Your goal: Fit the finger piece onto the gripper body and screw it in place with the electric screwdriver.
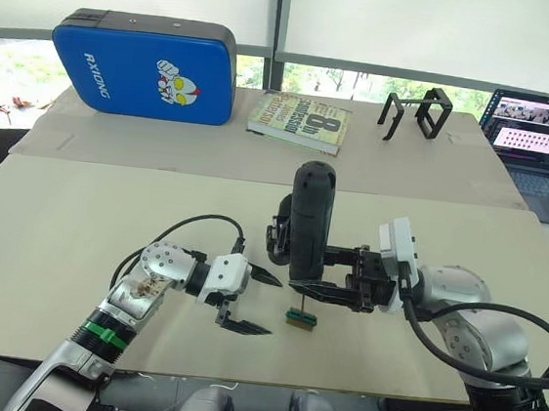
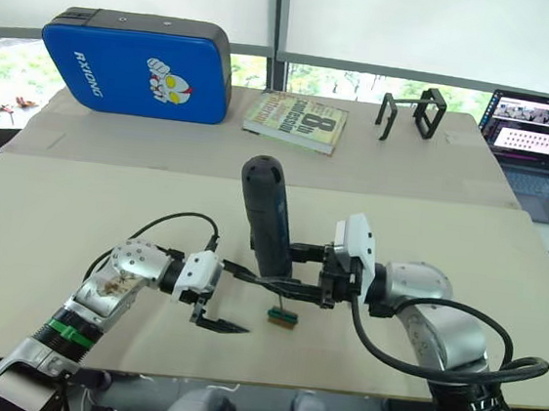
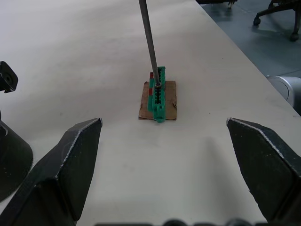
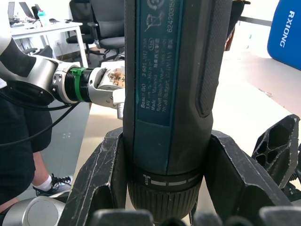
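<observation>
— Where's the left gripper (image 1: 253, 301)?
— Lower centre of the head view, arm reaching in from the lower left, fingers (image 3: 70, 160) spread wide.
— And the right gripper (image 1: 318, 274)?
— Mid-frame, arm entering from lower right, clamped around the electric screwdriver (image 1: 309, 224).

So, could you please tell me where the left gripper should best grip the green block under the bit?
Probably across its long sides at the end nearest the left gripper, coming in low along the table: the green block is narrow, and the screwdriver bit stands on its top.

Office: laptop (image 1: 537, 135), swivel chairs (image 4: 101, 28) (desks by windows)
</observation>
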You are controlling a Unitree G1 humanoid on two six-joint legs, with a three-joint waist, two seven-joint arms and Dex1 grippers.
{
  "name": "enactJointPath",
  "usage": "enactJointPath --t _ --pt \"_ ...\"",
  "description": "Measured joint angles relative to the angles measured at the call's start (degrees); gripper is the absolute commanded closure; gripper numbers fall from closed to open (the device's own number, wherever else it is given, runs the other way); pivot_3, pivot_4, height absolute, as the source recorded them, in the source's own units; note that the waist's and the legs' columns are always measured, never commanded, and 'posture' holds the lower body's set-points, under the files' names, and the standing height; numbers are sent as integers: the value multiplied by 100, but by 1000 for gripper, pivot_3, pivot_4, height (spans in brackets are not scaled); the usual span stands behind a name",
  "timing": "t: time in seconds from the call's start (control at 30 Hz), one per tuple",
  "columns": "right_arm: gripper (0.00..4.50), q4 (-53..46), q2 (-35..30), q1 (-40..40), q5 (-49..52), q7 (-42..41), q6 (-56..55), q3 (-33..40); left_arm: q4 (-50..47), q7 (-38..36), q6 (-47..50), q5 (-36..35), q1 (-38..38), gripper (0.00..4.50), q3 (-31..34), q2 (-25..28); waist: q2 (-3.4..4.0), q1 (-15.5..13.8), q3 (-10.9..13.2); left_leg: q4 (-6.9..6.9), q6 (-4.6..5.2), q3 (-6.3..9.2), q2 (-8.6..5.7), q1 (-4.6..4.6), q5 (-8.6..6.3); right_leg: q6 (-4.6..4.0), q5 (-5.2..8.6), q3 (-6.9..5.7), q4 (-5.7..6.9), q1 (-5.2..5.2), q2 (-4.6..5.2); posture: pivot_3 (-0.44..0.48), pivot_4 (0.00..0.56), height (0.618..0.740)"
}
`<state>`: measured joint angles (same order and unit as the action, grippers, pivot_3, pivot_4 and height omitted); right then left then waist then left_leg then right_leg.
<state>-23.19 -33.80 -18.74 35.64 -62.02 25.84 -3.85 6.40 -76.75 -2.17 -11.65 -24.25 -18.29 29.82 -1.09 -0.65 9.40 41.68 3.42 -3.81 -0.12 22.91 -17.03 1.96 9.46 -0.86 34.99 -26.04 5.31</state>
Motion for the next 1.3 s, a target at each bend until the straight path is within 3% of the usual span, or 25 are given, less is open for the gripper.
enactJointPath --t 0.23,0.57,0.8,1.3 --pt "2589 -346 -54 -77 300 125 149 77 -467 446 519 -241 484 0 360 21 0 9 0 0 0 0 3 -1 0 0 0 2 1 0 1 0 150 740" --pt "2589 -475 -63 -383 665 454 457 271 -1328 1868 1522 -557 1416 0 1094 -138 0 -18 0 0 -1 2 2 -2 0 -1 0 -2 1 1 9 0 150 740" --pt "2589 -276 -65 -465 603 366 449 270 -983 2463 1547 -437 1132 0 1119 -591 0 -3 0 -1 -1 1 0 -2 0 -2 -2 -2 1 1 5 0 150 740" --pt "2589 -208 -161 -334 489 225 328 289 845 3309 936 271 -45 0 909 -1560 -1 -4 0 0 1 1 -3 -1 -1 0 -4 -2 -1 3 6 0 150 740"
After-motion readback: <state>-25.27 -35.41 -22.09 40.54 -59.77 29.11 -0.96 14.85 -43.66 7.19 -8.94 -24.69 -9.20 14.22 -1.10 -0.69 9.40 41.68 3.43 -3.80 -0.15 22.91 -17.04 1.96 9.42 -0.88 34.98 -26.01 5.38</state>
